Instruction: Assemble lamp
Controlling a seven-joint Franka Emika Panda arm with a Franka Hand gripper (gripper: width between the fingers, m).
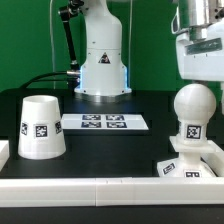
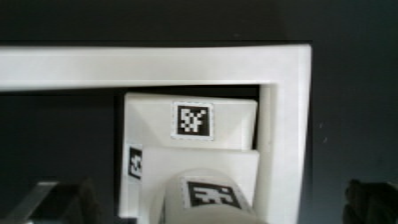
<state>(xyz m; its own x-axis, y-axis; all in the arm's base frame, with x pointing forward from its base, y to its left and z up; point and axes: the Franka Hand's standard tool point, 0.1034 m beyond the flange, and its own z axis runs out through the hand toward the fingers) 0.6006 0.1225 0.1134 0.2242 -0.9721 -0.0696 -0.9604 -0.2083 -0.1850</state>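
1. The lamp shows as three white parts, all on the black table (image 1: 110, 150): one shade (image 1: 42, 127), one bulb post (image 1: 191, 115) and one base (image 1: 190, 166).
2. The shade sits wide end down on the exterior view's left, well apart from the other two, with three square tags facing the camera.
3. The bulb post stands upright on the base at the exterior view's right, round top up and one tag on its stem; I cannot tell whether it is fully seated.
4. The base is partly hidden by the white rail (image 1: 110, 187) along the table's near edge; two tags show on its flared front.
5. One marker board (image 1: 105, 122) lies flat in the middle, between the shade and the robot pedestal (image 1: 101, 62); I count four tags on it, too small to read.
6. In the wrist view the base (image 2: 192, 140) lies tucked into the inside corner of a white frame (image 2: 285, 85), touching or very nearly touching it, and the post (image 2: 210, 198) is cut off by the picture's edge.
7. The gripper (image 1: 200, 48) hangs at the bulb post, its fingers reaching down beside the bulb, below its top. Its lower end is cut off, but dark blurred shapes show at the wrist view's corners, and the jaws stand parted.
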